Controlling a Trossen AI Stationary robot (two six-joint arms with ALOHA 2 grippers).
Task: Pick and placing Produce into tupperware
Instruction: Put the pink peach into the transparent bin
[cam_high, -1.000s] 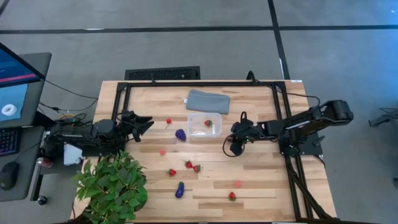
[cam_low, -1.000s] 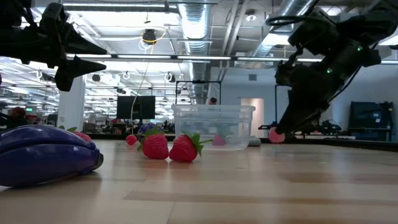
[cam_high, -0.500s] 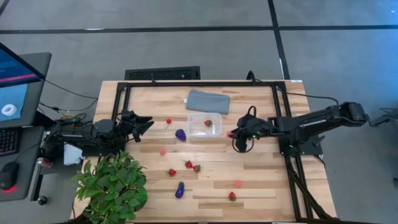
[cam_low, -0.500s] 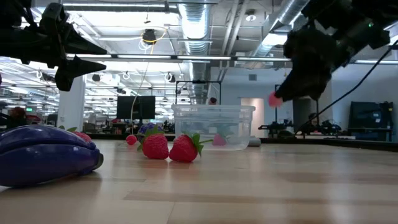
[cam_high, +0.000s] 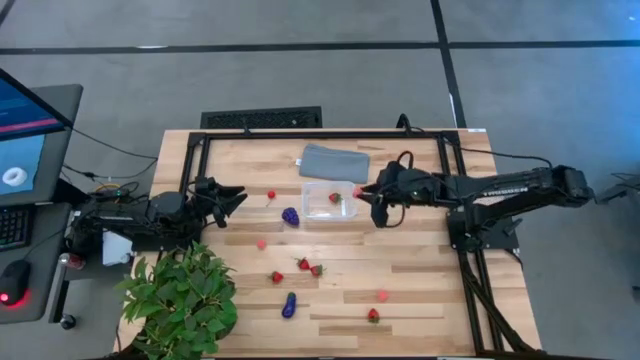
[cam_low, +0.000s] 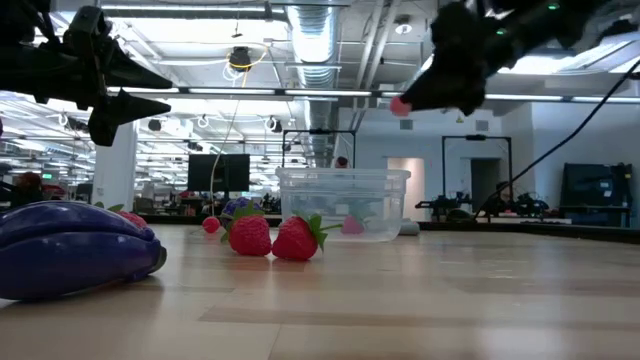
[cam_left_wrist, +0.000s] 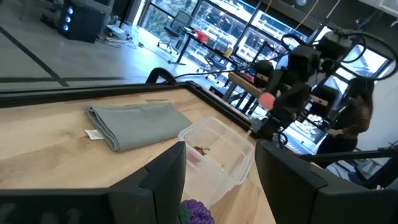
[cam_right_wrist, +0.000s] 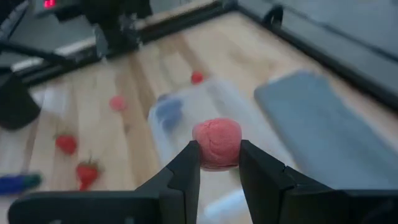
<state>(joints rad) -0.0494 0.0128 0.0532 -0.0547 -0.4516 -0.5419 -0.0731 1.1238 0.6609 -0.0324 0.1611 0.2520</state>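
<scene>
The step in hand looks like the carry: the right hand (cam_high: 360, 191) hangs in the air at the right edge of the clear plastic box (cam_high: 329, 200), its two fingers (cam_right_wrist: 180, 171) clamped on a small round pink fruit (cam_right_wrist: 217, 143). In the low view the fruit (cam_low: 399, 105) rides well above the box rim (cam_low: 343, 175), so it is not yet over the opening for certain; from above it seems to sit at or just past the box's right wall. The box stands on the tabletop (cam_high: 420, 280) just in front of a folded grey cloth (cam_high: 334, 163) and already holds at least one strawberry (cam_high: 335, 198). The next move probably calls for bringing the fruit a little further over the middle of the box, lowering it, and parting the fingers so it drops inside instead of bouncing off the rim. Much remains: a purple piece (cam_high: 290, 215) lies just left of the box, and more strawberries (cam_high: 309, 267) and pink bits lie scattered nearer the front. The left hand (cam_high: 232, 196) waits at the left side of the tabletop, fingers apart, holding nothing.
</scene>
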